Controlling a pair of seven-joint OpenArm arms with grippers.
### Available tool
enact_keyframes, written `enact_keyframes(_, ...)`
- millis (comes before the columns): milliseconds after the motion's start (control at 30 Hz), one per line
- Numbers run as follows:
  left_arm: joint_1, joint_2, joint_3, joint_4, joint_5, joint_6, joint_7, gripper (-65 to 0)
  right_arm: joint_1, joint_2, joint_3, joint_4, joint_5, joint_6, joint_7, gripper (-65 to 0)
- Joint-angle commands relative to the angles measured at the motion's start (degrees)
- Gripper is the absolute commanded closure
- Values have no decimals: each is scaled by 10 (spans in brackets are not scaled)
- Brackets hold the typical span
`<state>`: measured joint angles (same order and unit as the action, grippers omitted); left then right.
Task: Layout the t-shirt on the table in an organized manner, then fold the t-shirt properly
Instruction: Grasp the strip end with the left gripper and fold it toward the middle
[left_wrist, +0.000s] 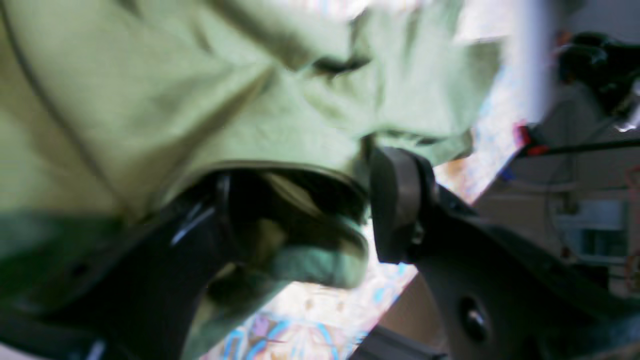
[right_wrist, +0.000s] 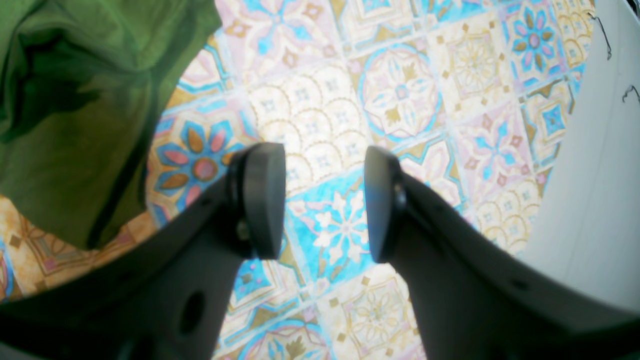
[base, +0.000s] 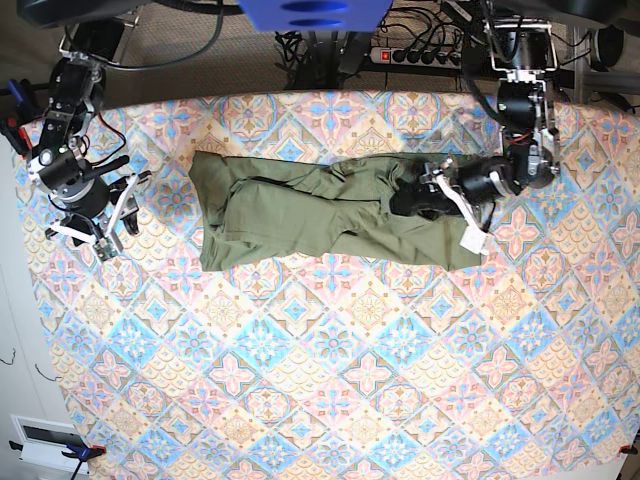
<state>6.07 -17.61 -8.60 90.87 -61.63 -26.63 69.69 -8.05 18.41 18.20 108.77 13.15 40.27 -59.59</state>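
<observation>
The olive-green t-shirt (base: 320, 215) lies rumpled across the far middle of the table (base: 330, 380). My left gripper (base: 425, 195) is over the shirt's right end. In the blurred left wrist view the left gripper (left_wrist: 310, 210) is about half open. A loose fold of the t-shirt (left_wrist: 200, 100) drapes over one finger and hangs in the gap, unpinched. My right gripper (base: 108, 215) hovers left of the shirt. The right gripper (right_wrist: 320, 200) is open over bare table (right_wrist: 400, 90), with the t-shirt (right_wrist: 75, 100) off to its upper left.
The table's left edge runs close beside the right arm, with a white floor or wall (right_wrist: 590, 200) beyond it. A power strip (base: 420, 55) and cables lie behind the far edge. Clamps (base: 20, 130) grip the cloth at the table's edges.
</observation>
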Motion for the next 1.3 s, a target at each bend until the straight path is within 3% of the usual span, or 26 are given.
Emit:
enact_keyframes(0, -4, -11, -1, 39, -37, -9, -12, -323, 5, 11, 8, 9, 4, -3, 11, -247)
enact_keyframes(267, 29, -51, -83, 66, -49, -9, -12, -323, 6, 11, 9, 10, 4, -3, 10, -247)
enact_keyframes(500, -13, -58, -133, -81, -32, -7, -13, -323, 5, 11, 9, 10, 4, -3, 8, -247)
enact_keyframes(733, -75, 16, -62, -99, 64, -7, -32, -323, 4, 11, 8, 11, 4, -3, 6, -247)
enact_keyframes(967, -109, 63, 36, -104, 78, -6, -37, -323, 4, 10, 9, 11, 5, -3, 8, -247)
enact_keyframes(1133, -140, 96, 40, -113, 81, -6, -37, -322, 4, 10, 9, 11, 5, -3, 7, -247)
enact_keyframes(1267, -143, 103, 40, -110, 79, -8, -33, -322, 4, 10, 9, 11, 5, -3, 6, -247)
